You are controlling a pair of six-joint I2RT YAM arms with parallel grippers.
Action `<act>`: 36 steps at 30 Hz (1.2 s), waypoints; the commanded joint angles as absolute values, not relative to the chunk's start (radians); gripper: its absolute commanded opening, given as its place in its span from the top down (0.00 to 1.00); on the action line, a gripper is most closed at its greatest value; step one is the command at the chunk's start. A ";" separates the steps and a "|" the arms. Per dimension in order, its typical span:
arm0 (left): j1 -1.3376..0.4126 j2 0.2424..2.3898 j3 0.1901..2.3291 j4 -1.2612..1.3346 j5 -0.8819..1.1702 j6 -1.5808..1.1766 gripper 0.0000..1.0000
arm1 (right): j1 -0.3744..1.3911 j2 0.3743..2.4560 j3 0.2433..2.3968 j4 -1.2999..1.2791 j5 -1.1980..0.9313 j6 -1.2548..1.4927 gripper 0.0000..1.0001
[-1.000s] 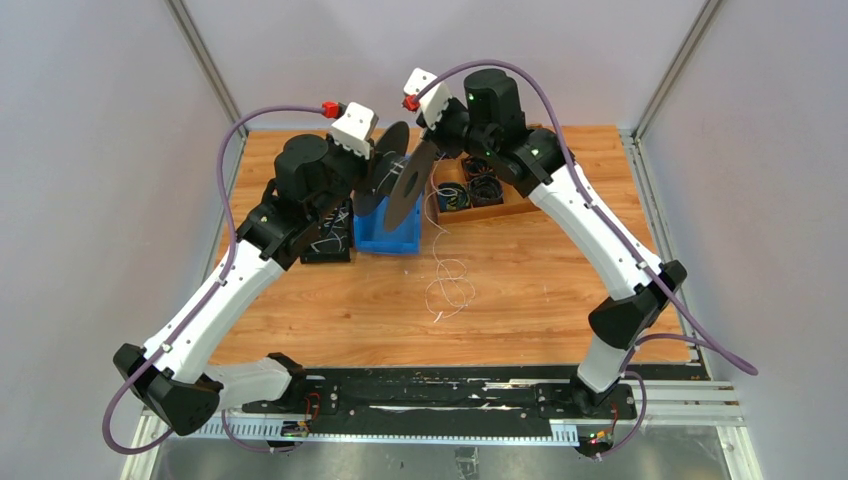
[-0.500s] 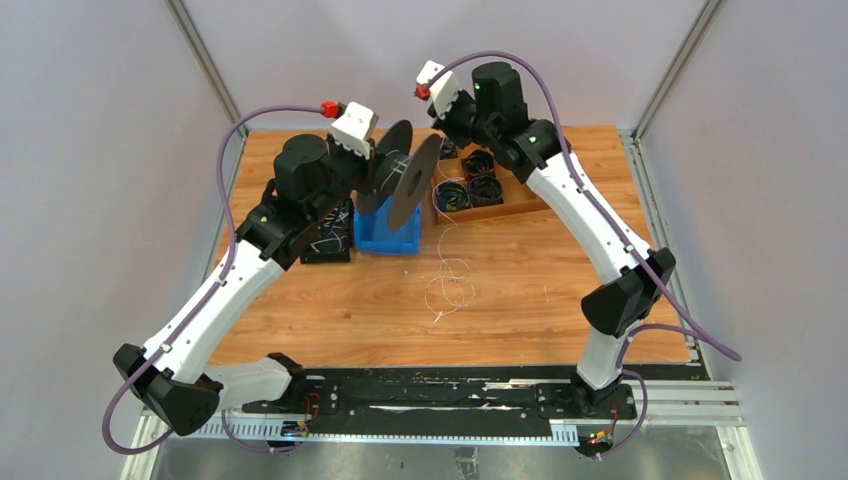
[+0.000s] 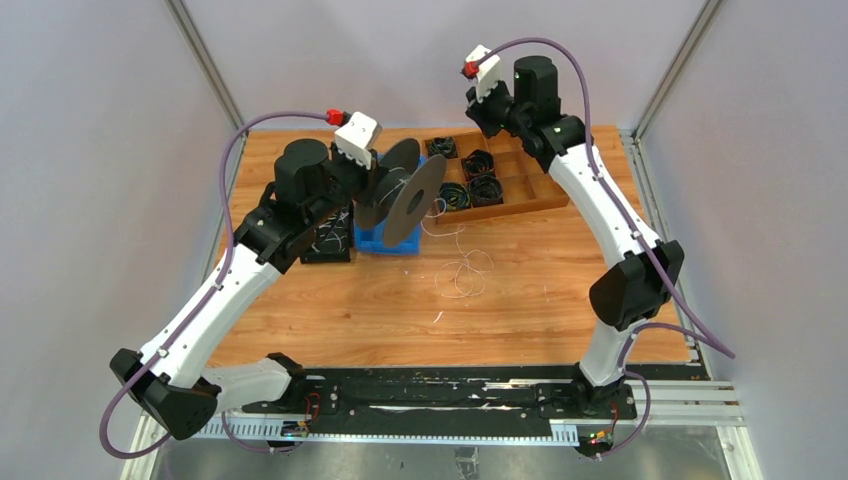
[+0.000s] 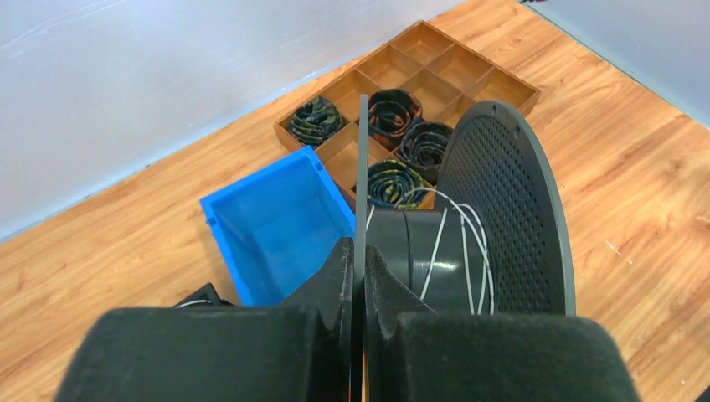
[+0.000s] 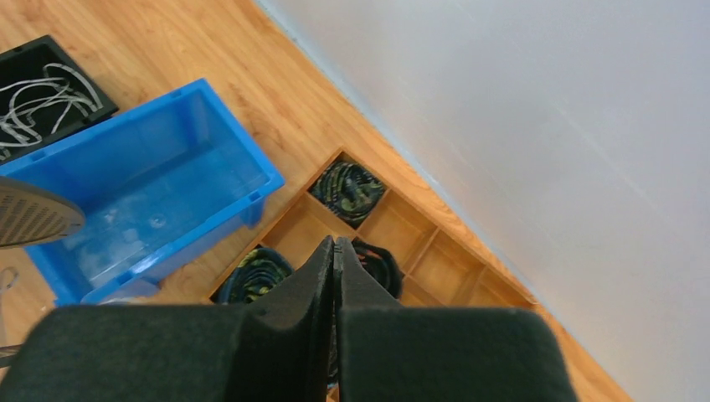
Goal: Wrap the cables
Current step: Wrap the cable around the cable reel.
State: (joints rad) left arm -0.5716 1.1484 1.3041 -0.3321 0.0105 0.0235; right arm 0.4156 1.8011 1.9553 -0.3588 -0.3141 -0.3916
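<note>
A dark spool (image 3: 410,195) with two round flanges hangs over the blue bin, tilted. My left gripper (image 4: 360,251) is shut on the thin edge of its near flange (image 4: 362,167). A few turns of whitish cable (image 4: 435,251) lie on the hub, in front of the perforated far flange (image 4: 502,218). A strand drops from the spool to loose cable loops (image 3: 465,275) on the wood. High over the wooden tray at the back, my right gripper (image 3: 480,118) is shut (image 5: 334,243). No cable shows between its fingers.
A blue bin (image 3: 385,240) sits under the spool. Left of it stands a black box (image 3: 325,240) holding white wires. The compartmented wooden tray (image 3: 530,195) holds several black cable coils (image 3: 478,175). Walls stand close at the back and both sides.
My right arm pulled away from the spool, sinking back and to the right over the wooden tray. The cable loops on the table shifted right. The spool tilted slightly in my left gripper.
</note>
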 commanded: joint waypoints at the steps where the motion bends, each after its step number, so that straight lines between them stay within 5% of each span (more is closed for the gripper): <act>1: -0.565 1.117 1.319 -0.276 0.046 0.000 1.00 | 0.399 1.794 1.882 -0.329 -0.428 -0.325 0.99; 8: -0.555 1.113 1.328 -0.280 0.067 -0.020 1.00 | 0.333 1.703 1.653 -0.297 -0.651 -0.221 0.87; 12: -0.546 1.112 1.331 -0.281 0.083 -0.035 1.00 | 0.256 1.627 1.474 -0.205 -0.835 -0.150 0.67; 17: -0.529 1.115 1.344 -0.279 0.117 -0.058 1.00 | 0.244 1.557 1.297 -0.177 -0.998 -0.324 0.53; 20: -0.518 1.111 1.347 -0.279 0.144 -0.065 1.00 | 0.244 1.561 1.227 -0.090 -1.031 -0.329 0.33; 29: -0.508 1.114 1.352 -0.279 0.153 -0.077 1.00 | 0.329 1.669 1.090 0.279 -0.972 0.040 0.29; 36: -0.509 1.118 1.346 -0.272 0.145 -0.081 1.00 | 0.443 1.728 1.076 0.283 -0.853 0.196 0.29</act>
State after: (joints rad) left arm -0.5152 1.1412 1.3067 -0.3393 0.1364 -0.0620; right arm 0.3912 1.6970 1.0878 0.1947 -0.9131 0.0452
